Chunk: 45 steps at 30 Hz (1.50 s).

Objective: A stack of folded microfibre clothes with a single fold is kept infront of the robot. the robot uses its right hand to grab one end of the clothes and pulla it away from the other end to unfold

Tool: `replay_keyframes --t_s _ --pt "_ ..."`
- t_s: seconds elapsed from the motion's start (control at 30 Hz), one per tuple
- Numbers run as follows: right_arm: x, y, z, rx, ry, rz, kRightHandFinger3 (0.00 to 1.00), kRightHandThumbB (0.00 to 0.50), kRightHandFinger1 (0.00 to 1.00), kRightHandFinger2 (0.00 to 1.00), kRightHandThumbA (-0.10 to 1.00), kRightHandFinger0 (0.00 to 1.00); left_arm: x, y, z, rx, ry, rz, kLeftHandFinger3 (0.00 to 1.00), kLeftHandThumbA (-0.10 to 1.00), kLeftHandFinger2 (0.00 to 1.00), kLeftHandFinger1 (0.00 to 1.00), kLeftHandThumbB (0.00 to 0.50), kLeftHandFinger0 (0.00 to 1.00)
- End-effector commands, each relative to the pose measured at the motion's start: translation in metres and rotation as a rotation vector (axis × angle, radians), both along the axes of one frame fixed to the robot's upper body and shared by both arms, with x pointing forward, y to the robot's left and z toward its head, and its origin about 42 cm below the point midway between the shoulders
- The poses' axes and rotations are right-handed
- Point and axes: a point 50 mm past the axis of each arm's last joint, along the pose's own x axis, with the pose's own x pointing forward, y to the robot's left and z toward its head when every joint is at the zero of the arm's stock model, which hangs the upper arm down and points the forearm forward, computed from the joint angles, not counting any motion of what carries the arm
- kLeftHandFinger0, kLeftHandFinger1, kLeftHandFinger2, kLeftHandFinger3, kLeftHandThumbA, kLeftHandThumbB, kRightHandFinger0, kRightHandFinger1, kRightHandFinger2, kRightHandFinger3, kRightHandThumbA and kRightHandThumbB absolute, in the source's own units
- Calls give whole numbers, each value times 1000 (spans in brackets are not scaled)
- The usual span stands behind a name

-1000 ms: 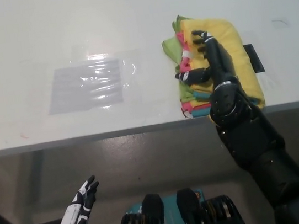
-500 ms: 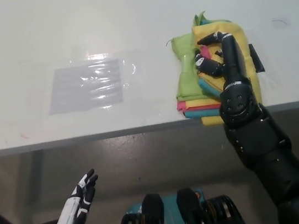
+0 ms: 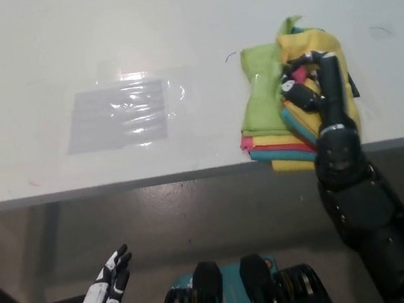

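A stack of folded microfibre cloths [image 3: 277,122] lies near the table's front edge, right of centre, with a green layer on its left side and pink, yellow and teal edges showing below. My black right hand [image 3: 305,80] sits on the stack's right part, shut on the upper yellow cloth [image 3: 326,43], whose edge is lifted and bunched toward the right. My white left hand [image 3: 105,293] hangs open below the table at the lower left.
A clear plastic sheet [image 3: 118,114] lies flat on the white table [image 3: 38,54] left of centre. A black marker patch [image 3: 351,85] peeks out beside the stack's right side. The table's front edge [image 3: 117,187] runs across the picture.
My right hand has closed on the upper cloth and moved right, peeling it back so more of the green layer shows. The left hand has sunk slightly lower.
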Motion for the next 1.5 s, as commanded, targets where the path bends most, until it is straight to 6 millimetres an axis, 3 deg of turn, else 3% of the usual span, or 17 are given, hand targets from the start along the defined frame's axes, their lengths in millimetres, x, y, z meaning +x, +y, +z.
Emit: replay_keyframes --t_s 0.0,0.07,0.13,0.2,0.43,0.53,0.57,0.6,0.63,0.67,0.7,0.8,0.87,1.0,1.13,1.43,1.47 --pt "1 -22 41 184 -220 -28 168 17 161 476 470 0 7 2 11 5 -45 -19 1000 1000 1000 1000 296 1000" --pt "-4 -39 54 294 -273 -47 270 37 150 486 507 0 7 2 10 17 -49 -15 1000 1000 1000 1000 281 1000" --pt "-7 -60 70 346 -349 -70 493 24 201 522 562 5 10 2 12 34 -56 -13 1000 1000 1000 1000 274 1000" --pt "-14 -79 78 401 -409 -96 547 2 223 565 496 0 9 1 12 20 -51 -11 1000 1000 1000 1000 283 1000" --pt "-41 -128 95 448 -540 -182 626 0 160 537 446 0 5 3 10 48 -49 -8 1000 1000 1000 1000 271 1000" --pt "-48 -139 98 361 -546 -223 663 0 161 524 586 1 5 4 7 39 -47 -2 1000 1000 1000 1000 281 1000" --pt "-48 -138 98 361 -545 -222 615 0 136 488 600 0 5 5 7 39 -47 -1 1000 1000 1000 1000 281 1000" --pt "-55 -140 100 289 -526 -227 1000 6 618 981 642 375 3 6 6 44 -44 -2 1000 1000 1000 1000 272 1000" --pt "-57 -139 101 267 -517 -218 1000 9 670 965 666 470 3 6 5 44 -42 -2 1000 1000 1000 1000 271 1000" --pt "-60 -137 103 257 -504 -194 1000 73 763 981 680 569 2 7 5 48 -43 1 1000 1000 1000 1000 263 1000" --pt "-66 -137 107 294 -499 -98 1000 100 1000 1000 770 1000 -1 7 4 53 -36 6 1000 1000 1000 1000 271 1000" --pt "-81 -132 124 259 -532 79 1000 126 1000 1000 969 1000 -2 7 3 55 -32 13 1000 1000 1000 1000 281 1000" --pt "-86 -128 131 272 -542 121 1000 206 1000 1000 981 1000 -3 8 3 53 -29 20 1000 1000 1000 1000 282 1000" --pt "-102 -123 147 194 -571 154 1000 289 1000 1000 1000 1000 -2 8 2 55 -33 23 1000 1000 1000 1000 284 1000" --pt "-116 -118 159 135 -612 152 1000 305 1000 1000 1000 1000 -3 9 3 44 -25 27 1000 1000 1000 1000 280 1000" --pt "-151 -105 169 71 -697 157 1000 257 1000 1000 1000 1000 -2 8 6 52 -30 16 1000 1000 1000 1000 288 1000" --pt "-168 -93 165 25 -718 202 1000 289 1000 1000 1000 1000 1 8 8 30 -34 19 1000 1000 1000 1000 295 1000"
